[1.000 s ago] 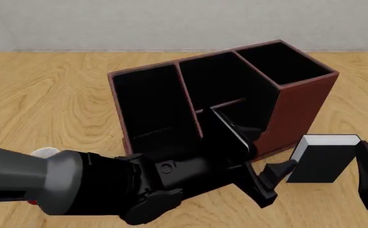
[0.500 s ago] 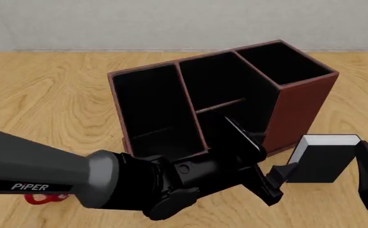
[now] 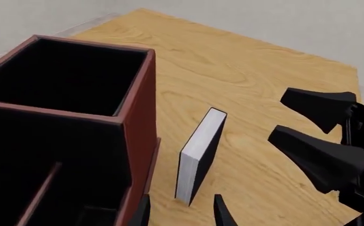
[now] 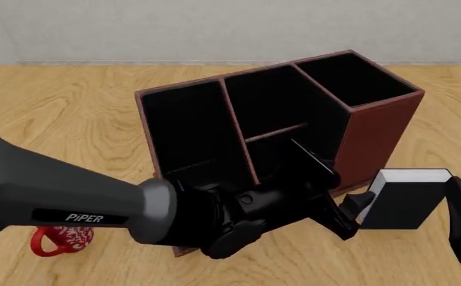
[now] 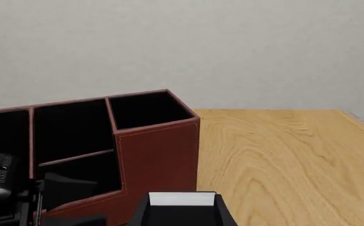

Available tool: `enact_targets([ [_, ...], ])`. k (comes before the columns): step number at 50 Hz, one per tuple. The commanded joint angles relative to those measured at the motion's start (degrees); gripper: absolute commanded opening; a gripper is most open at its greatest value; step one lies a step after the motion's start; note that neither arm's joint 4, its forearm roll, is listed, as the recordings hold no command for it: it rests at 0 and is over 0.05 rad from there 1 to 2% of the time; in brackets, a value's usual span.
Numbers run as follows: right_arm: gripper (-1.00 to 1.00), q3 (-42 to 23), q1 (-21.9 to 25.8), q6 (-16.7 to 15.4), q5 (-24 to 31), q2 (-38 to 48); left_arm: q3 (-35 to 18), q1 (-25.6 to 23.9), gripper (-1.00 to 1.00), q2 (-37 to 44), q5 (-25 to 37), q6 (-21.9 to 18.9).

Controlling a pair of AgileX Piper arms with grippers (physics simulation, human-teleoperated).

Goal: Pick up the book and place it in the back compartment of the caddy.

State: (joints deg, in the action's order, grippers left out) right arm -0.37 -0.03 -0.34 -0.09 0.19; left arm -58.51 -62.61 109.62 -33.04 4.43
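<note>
Two arms meet at lower right of the front view. The caddy (image 4: pixel 282 128) fills the centre. The book (image 4: pixel 403 199) stands upright beside it, held by neither gripper. The left gripper (image 4: pixel 330 196) gapes wide, touching nothing.

matt reddish-brown caddy (image 4: pixel 377 128) with black lining, light grained wood table (image 4: pixel 64 113), smooth black-covered book (image 4: pixel 401 202) with white pages.

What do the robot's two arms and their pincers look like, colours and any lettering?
The left arm is a thick grey tube with white PIPER lettering, ending in a black wrist housing. Its pincer is matte black with angular, tapering fingers. Of the right arm only the black pincer shows; its fingers are wedge-shaped. No cables visible.
</note>
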Motion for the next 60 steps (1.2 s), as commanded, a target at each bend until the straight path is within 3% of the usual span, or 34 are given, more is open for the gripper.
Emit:
enact_targets([
  [1,1.0,0.01,0.0,-0.06,-0.01,-0.07,-4.44,-0.17,1.0,2.78,1.75,0.64],
  [8,1.0,0.11,0.0,0.0,-0.08,-0.03,-8.84,-1.68,1.0,4.64,5.68,-2.59],
  [37,1.0,0.03,0.0,0.03,0.05,-0.05,-17.34,-1.02,1.0,11.08,11.09,-3.26],
  [46,1.0,0.01,0.01,-0.01,0.02,-0.04,-22.31,-2.47,1.0,13.43,15.92,-4.99],
  [60,1.0,0.06,0.02,0.0,-0.08,0.02,-25.09,-2.78,1.0,15.86,17.13,-5.5],
])
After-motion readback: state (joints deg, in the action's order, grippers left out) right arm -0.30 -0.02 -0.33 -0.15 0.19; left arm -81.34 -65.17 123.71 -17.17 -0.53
